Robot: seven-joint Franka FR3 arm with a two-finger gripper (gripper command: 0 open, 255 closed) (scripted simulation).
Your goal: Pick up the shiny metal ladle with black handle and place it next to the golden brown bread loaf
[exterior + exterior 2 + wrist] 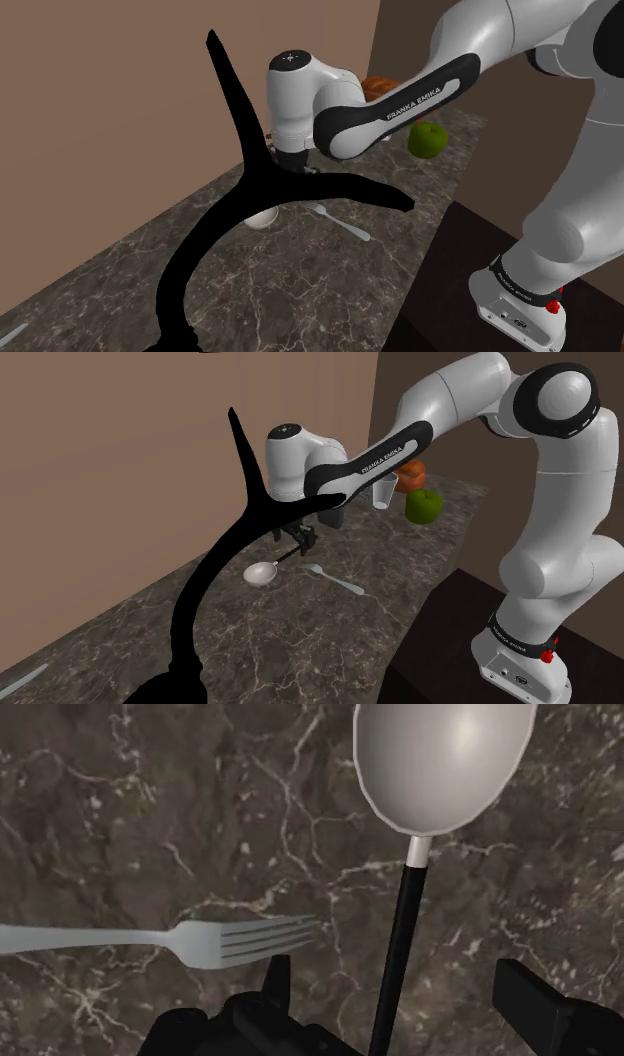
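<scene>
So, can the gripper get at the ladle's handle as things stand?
Probably yes: the open gripper straddles the ladle's black handle without touching it, though the fork's tines lie close to one finger.

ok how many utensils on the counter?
3. The ladle lies inside the open pincer; the fork lies beside its handle; a thin silver piece, possibly a knife, lies at the shoulder view's lower left. The arm may hide others.
</scene>
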